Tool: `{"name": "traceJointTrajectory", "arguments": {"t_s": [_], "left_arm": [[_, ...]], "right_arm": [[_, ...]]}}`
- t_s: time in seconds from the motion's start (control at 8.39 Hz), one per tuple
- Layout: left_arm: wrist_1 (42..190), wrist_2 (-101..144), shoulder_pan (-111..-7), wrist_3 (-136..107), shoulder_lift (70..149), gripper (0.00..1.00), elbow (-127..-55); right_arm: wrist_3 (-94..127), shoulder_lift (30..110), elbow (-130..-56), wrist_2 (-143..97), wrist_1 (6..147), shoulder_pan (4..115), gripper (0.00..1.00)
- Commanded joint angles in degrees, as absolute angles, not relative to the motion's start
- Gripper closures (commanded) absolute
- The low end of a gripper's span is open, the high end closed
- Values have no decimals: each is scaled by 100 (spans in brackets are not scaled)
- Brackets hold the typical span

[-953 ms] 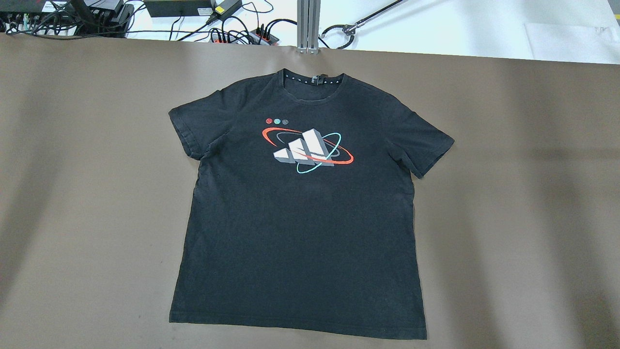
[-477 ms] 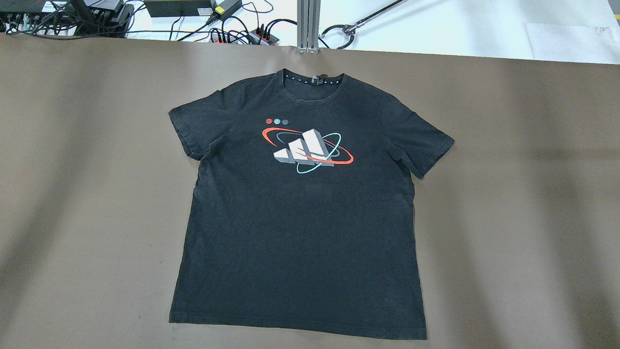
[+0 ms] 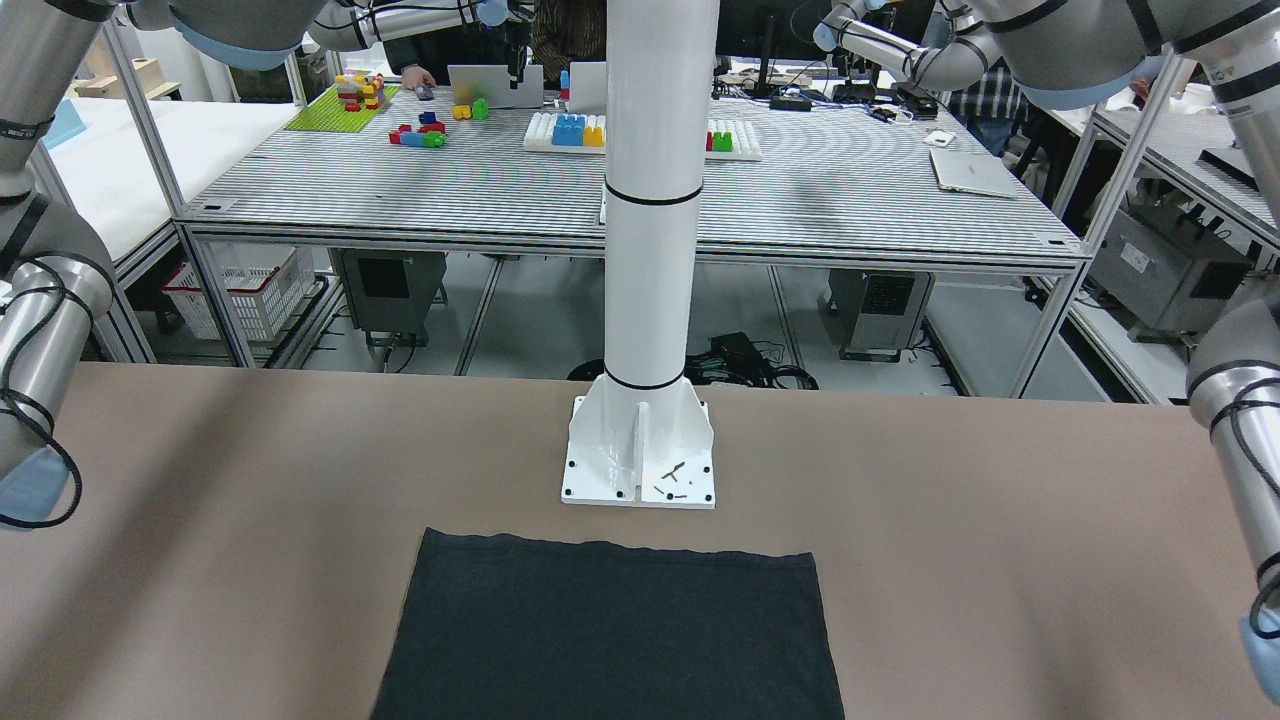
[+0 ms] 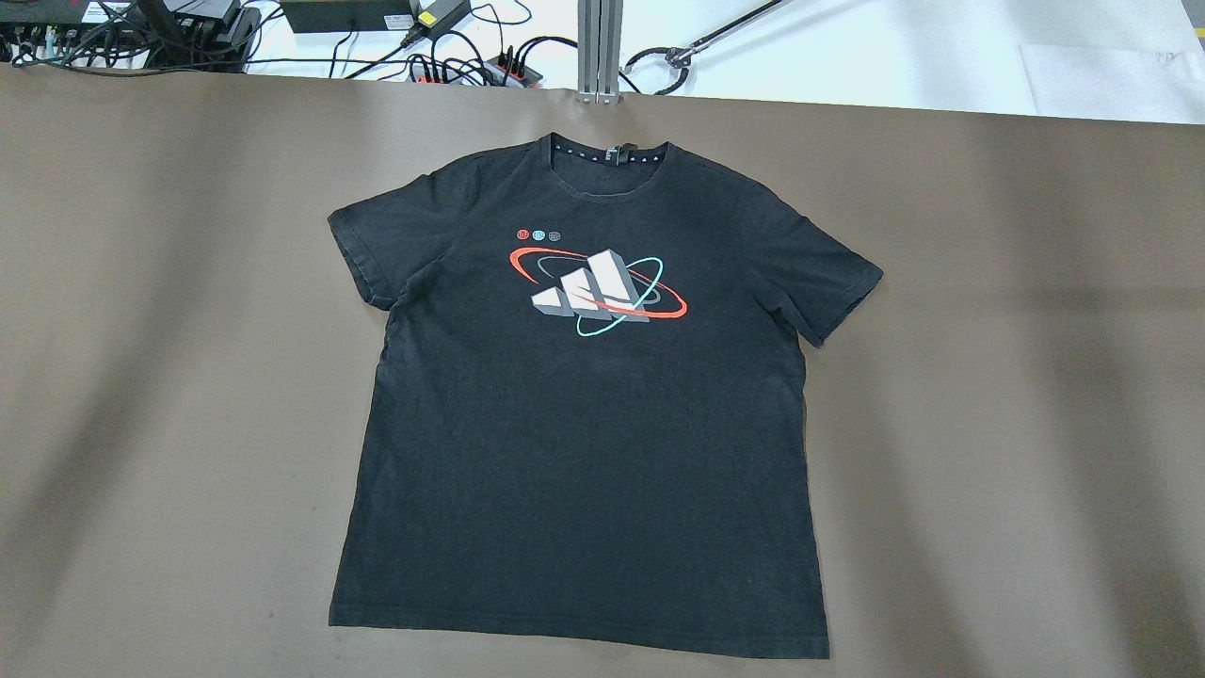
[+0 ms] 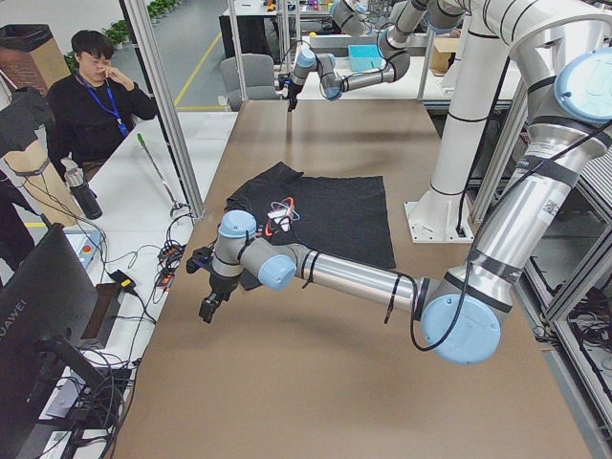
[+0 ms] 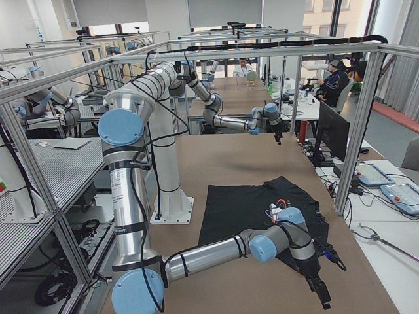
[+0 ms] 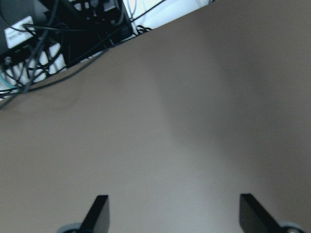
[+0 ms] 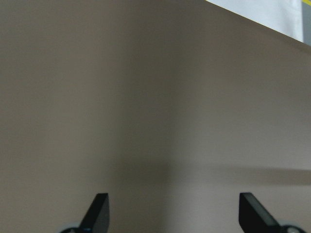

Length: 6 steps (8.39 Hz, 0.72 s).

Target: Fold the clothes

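Observation:
A black T-shirt (image 4: 584,452) lies flat and spread out, face up, in the middle of the brown table (image 4: 1017,395). Its collar points to the far edge and a red, teal and grey logo (image 4: 598,287) sits on the chest. Its hem half shows in the front-facing view (image 3: 610,630). My left gripper (image 7: 175,213) is open and empty over bare table near the far edge, to the shirt's left (image 5: 212,298). My right gripper (image 8: 175,213) is open and empty over bare table to the shirt's right (image 6: 319,288). Neither gripper shows in the overhead view.
The white pillar base (image 3: 640,450) stands just behind the shirt's hem. Cables and power strips (image 4: 452,56) and an aluminium post (image 4: 599,47) lie beyond the far table edge. An operator (image 5: 91,105) sits past that edge.
The shirt has not moved. Only faint shadows on the table have shifted a little.

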<state>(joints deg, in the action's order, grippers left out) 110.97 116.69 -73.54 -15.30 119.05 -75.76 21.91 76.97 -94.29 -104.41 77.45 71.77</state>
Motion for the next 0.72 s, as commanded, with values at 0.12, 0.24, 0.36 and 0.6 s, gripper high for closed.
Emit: {"name": "traceJointTrajectory", "arguments": {"t_s": [0.12,0.24,0.36,0.6], "left_arm": [[12240,11997,-6734,-2617,12522,6,-6464],[12461,11997,-6585,-2924,12733,6,-6164],[12585,11997,-6392,-3266,12927,6,-5970],[13136,11980,-6005,-3760,13156,6,-5478]], "right_arm": [[4057,6805,-8310,-10547,6727,6084,7],[4226,6637,-8001,-10547,6471,5986,7],[4280,6531,-7850,-10547,6434,5933,7],[4280,6513,-7840,-10547,6434,5898,7]]}}
